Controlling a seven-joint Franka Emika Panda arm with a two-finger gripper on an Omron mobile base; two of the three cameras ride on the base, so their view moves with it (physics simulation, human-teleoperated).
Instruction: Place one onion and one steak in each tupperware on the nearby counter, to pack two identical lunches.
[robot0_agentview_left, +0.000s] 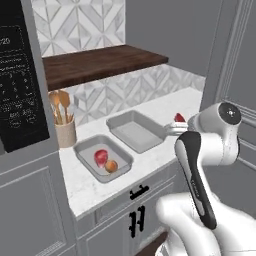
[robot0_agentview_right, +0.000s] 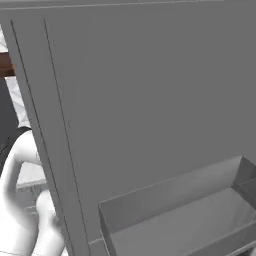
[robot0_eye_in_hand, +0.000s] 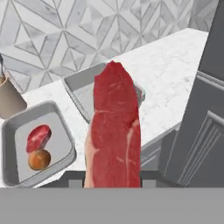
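Between the closed gripper (robot0_eye_in_hand: 113, 186) jaws stands a steak (robot0_eye_in_hand: 114, 131), held upright and seen from the hand view as a long red slab with pale marbling and a strip of pinkish fat down one side. From the left base view its red tip (robot0_agentview_left: 179, 118) shows just past the arm's wrist, above the right part of the counter (robot0_agentview_left: 90, 185).

Two grey tupperware trays sit on that white marble-look counter. The nearer, left one (robot0_agentview_left: 85, 148) holds a second steak (robot0_agentview_left: 101, 157) and an onion (robot0_agentview_left: 111, 166), touching each other, the onion a round orange-brown ball. The other tupperware (robot0_agentview_left: 132, 131) lies just beside it to the right and farther back, and its floor is bare. The held steak hangs near that tray's right end, above the counter and not touching it.

Open marble stretches to the right and behind the trays up to the patterned tile wall. A tall grey panel (robot0_agentview_left: 235, 60) closes the counter's right end, close beside the arm. At the left end a beige holder with wooden utensils (robot0_agentview_left: 63, 122) stands against a grey cabinet bearing a dark panel (robot0_agentview_left: 17, 80). A dark wooden shelf (robot0_agentview_left: 97, 62) overhangs the back of the counter. Below are grey panelled cabinets with black handles (robot0_agentview_left: 138, 191). In the right base view the grey panel (robot0_agentview_right: 150, 100) fills most of the frame.
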